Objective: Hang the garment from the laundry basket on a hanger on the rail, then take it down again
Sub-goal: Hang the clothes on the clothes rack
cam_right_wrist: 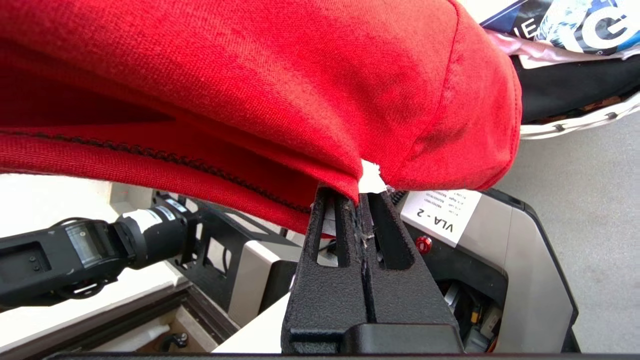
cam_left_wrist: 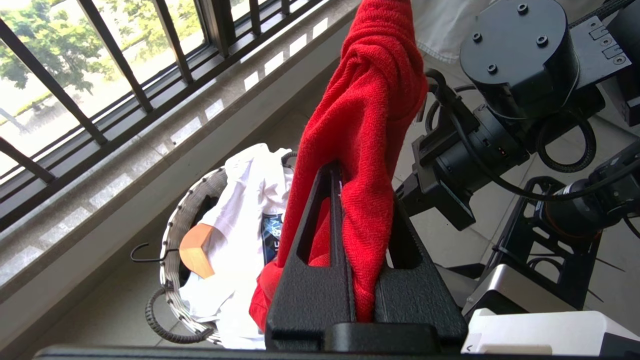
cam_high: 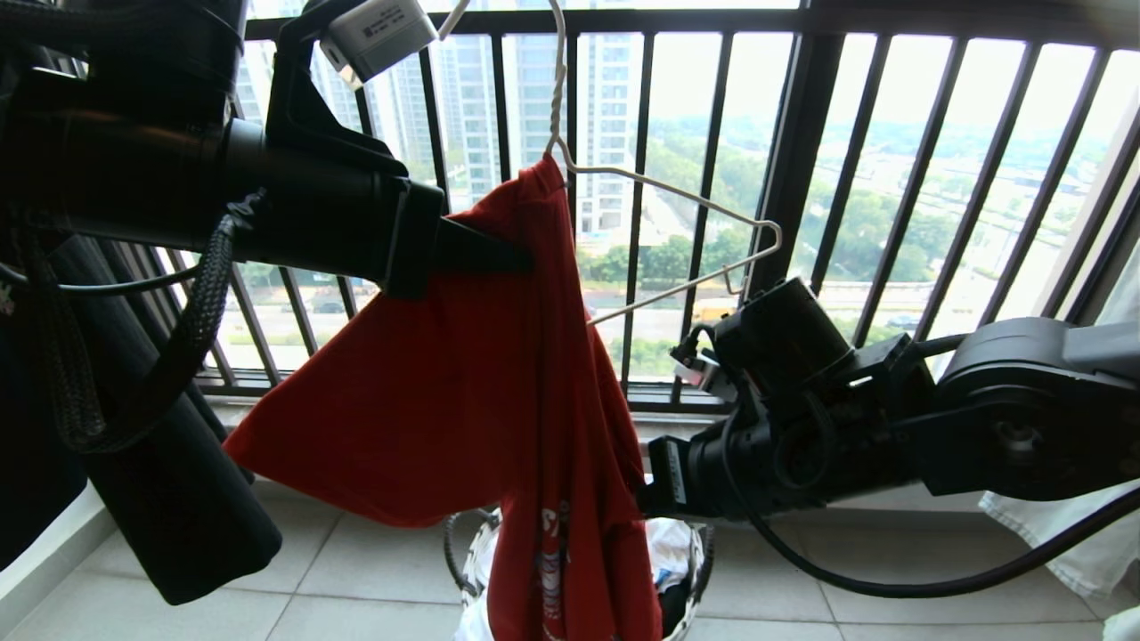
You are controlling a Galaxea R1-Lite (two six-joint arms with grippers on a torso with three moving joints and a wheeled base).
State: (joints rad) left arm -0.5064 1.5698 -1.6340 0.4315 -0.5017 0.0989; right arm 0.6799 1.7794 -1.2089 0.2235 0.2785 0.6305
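Red cloth of the shirt (cam_high: 463, 392) hangs from only 1 side of the hanger (cam_high: 663, 187): its collar is bunched at the twisted neck, while the arm on my right is bare wire. The hook runs up out of the head view, so I cannot see the rail. I judge the hanging step about half done.

Left tool (cam_left_wrist: 357, 220): fingers pressed together on a thick fold of the shirt high on its left side, which I read as lifting the cloth toward the hanger so the weight does not drag it down. The pull draws that side out into a taut triangle.

Right tool (cam_right_wrist: 362, 200): fingers pinched shut on a thin fold of the shirt lower down, with a white tag (cam_right_wrist: 371, 179) showing at the grip. I judge this hold is meant for drawing the loose side over the bare wire arm.

Lower part of the shirt, with its white print, drops to the basket (cam_left_wrist: 175, 235) on the tiled floor (cam_high: 338, 570). White clothes (cam_left_wrist: 240, 200) and a wooden hanger end (cam_left_wrist: 196, 250) lie in the basket.
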